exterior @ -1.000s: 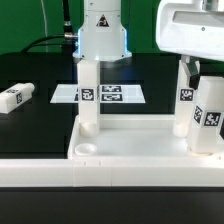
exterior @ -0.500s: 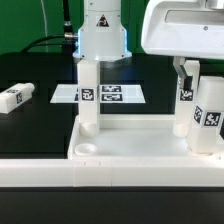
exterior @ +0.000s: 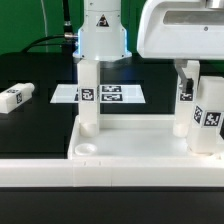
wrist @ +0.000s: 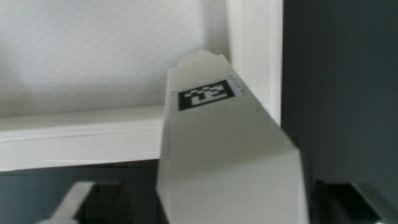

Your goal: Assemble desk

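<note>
The tabletop (exterior: 135, 124) lies across the lower middle of the exterior frame, sockets facing up so legs can stand in its corners. One leg (wrist: 222, 150) at its right side stands upright, I judge ready for turning home. My hand (wrist: 199, 205) straddles it, fingers (wrist: 71, 205) partly open with a gap showing, gripping nothing yet.

Three legs (exterior: 88, 95) stand in the tabletop (exterior: 135, 141); a fourth leg (exterior: 15, 97) lies at the exterior view's left.
</note>
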`<state>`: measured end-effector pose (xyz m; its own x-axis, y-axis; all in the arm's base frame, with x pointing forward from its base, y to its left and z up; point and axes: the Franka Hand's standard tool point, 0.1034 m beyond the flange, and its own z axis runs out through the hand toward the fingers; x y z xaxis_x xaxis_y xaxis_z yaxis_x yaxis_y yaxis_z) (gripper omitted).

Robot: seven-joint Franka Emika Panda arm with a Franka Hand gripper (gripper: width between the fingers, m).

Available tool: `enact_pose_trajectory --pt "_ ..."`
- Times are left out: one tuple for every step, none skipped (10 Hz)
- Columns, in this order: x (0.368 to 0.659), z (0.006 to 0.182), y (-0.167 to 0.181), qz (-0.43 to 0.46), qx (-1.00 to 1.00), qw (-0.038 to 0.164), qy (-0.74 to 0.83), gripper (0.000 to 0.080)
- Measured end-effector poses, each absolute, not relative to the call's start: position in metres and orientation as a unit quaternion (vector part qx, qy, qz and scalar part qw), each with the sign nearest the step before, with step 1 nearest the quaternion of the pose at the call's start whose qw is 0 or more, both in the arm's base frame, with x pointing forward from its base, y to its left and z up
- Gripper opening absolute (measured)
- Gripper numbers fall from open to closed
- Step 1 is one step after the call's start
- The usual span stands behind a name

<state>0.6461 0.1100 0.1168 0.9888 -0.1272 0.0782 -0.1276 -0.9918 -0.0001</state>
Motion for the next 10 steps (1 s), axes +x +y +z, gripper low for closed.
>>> enact_pose_trajectory --pt "0.646 0.117 0.110 0.039 0.997 0.002 -0.064 0.0374" --pt "0.646 0.117 0.109 0.039 0.997 0.003 -0.069 0.0289" --pt "0.646 0.117 0.108 0.039 0.996 0.002 -0.083 0.0289" --pt "0.646 0.117 0.108 0.039 0.996 0.002 -0.082 0.0289" --pt "0.646 0.117 0.108 0.039 0.994 0.001 -0.104 0.0289" --pt "0.647 0.117 0.106 0.039 0.985 -0.002 -0.165 0.0289" --pt "0.647 0.117 0.102 0.037 0.969 -0.012 -0.245 0.0289" --pt "0.647 0.116 0.100 0.035 0.957 -0.015 -0.286 0.0289" --pt "0.646 0.116 0.099 0.032 0.943 -0.019 -0.330 0.0291" --pt "0.646 0.116 0.097 0.029 0.928 -0.022 -0.371 0.0291"
